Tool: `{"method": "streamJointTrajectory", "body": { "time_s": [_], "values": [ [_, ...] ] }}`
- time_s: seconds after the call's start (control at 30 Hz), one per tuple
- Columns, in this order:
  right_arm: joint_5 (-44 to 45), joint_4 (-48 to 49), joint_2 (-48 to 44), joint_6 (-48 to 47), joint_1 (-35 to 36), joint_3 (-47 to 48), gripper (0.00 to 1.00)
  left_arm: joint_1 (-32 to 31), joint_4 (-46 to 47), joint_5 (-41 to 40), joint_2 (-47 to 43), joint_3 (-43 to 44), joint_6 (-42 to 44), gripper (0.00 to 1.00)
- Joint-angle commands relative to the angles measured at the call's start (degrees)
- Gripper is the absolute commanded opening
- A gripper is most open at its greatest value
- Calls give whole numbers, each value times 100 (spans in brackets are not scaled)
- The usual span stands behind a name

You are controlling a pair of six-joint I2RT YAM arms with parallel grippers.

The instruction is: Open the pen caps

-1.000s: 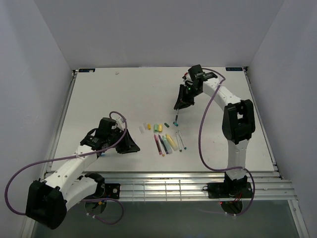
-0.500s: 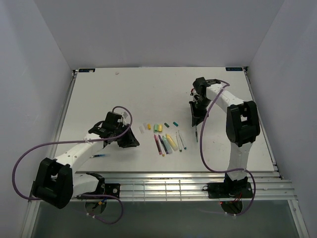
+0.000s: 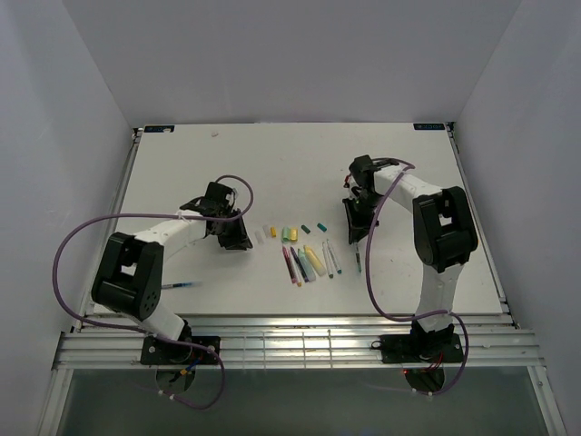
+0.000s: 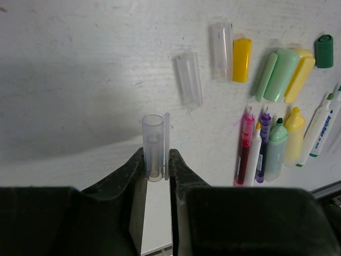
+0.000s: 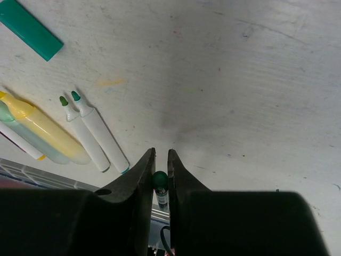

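Caps lie in a loose row about the middle of the desk (image 3: 272, 173), somewhat closer to its near edge than its far one. From the left-edge side the row runs: a loose clear cap (image 4: 189, 80) lying flat, a second clear cap (image 4: 221, 44) side by side with a yellow cap (image 4: 241, 52), a pale green cap (image 4: 279, 74) resting against a wide yellow cap (image 4: 302, 72), then a dark green cap (image 4: 323, 50). A teal cap (image 3: 320, 224) ends the row on the side of the right edge.

Just nearward of the row, uncapped pens lie side by side with their tips pointing to the far edge: a pink pen (image 4: 245, 146), a purple pen (image 4: 264, 144), a green highlighter (image 4: 277, 152), a yellow highlighter (image 4: 294, 138) and two white pens (image 5: 93, 136) with green tips.

The left jaws stand closed on a held clear cap (image 4: 153, 141), pinching its lower half so that its open mouth and clip stick out beyond the fingertips. They sit on the left-edge side of the row, apart from the loose clear cap. Whether the held cap touches the desk cannot be told.

The right jaws are drawn narrow around a green-ended pen (image 5: 160, 180), whose round green end shows deep between them. In the overhead view this pen sticks out from the jaws toward the near edge, between the pen cluster and the right edge.

A blue pen (image 3: 182, 285) lies alone toward the near left corner, well apart from the rest.
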Motion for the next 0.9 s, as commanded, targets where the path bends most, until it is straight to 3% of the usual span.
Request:
{"method": "streamJointTrajectory", "body": {
  "time_s": [0.0, 0.37, 0.87],
  "values": [
    [-147, 195, -254, -26, 93, -46, 8, 127, 123, -21, 208, 359, 302, 9],
    [-147, 274, -60, 17, 234, 42, 8, 180, 220, 428, 621, 360, 145, 17],
    [-59, 397, 221, 18, 366, 60, 13, 188, 88, 358, 674, 385, 4, 47]
  ]
}}
